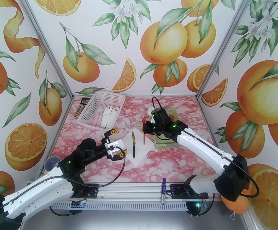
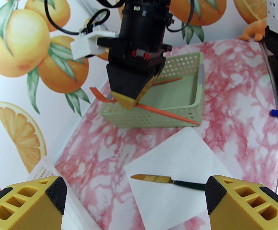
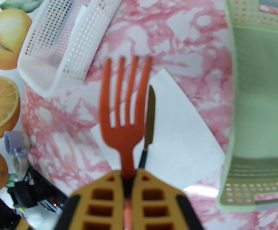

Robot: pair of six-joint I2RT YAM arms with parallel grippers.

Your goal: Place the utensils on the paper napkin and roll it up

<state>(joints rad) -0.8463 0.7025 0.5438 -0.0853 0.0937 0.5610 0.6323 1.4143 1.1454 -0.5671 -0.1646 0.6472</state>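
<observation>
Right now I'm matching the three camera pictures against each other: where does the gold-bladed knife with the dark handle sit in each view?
Top external: the gold-bladed knife with the dark handle lies near the centre on the white paper napkin, blade end uppermost.
Left wrist: knife low centre, blade pointing left.
Right wrist: knife centre, just right of the orange plastic fork.
Shared landmark: the napkin under it.

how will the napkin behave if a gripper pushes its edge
Probably floppy: the napkin looks thin and lies flat, so it should buckle rather than slide stiffly. Likely very light; the knife resting on it may pin it a little.
</observation>
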